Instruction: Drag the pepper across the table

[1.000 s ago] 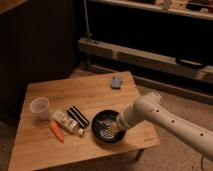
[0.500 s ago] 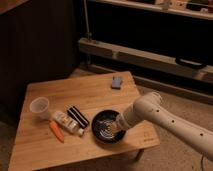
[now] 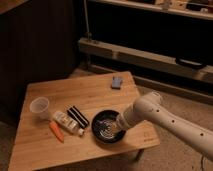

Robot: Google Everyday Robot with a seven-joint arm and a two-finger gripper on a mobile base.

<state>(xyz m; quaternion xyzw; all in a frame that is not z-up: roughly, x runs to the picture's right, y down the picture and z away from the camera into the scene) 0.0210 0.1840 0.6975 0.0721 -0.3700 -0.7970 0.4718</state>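
Locate the table (image 3: 95, 92): low, rectangular, light plank top, carrying every item listed below. Trace the white arm (image 3: 165, 120) in from the right-hand edge of the view down to the near right part of the table. Note the black bowl (image 3: 96, 132) there, with the gripper (image 3: 116, 125) poised at or just inside its right rim; treat the gripper's opened-or-closed condition as impossible to tell. Find the black-and-white striped item (image 3: 77, 116) just left of the bowl, then the white tube-shaped bottle (image 3: 67, 122) lying alongside it, touching or nearly so. Register the translucent cup (image 3: 39, 106) upright near the left edge and the small blue object (image 3: 117, 82) toward the far right corner, well apart from the rest. Identify the pepper (image 3: 56, 131) last: slim, orange, tapered, lying flat near the front left of the table, just beside the bottle on its near side, well apart from the gripper. Expect a light, fairly stiff body with a smooth skin, likely to roll or pivot under an off-centre push. Judge the thicker middle section as the best contact point, pressing down from above or closing across the narrow width, away from the tapered tip. Plan a route clear of the bottle and keep downward pressure modest to avoid bruising or skidding.
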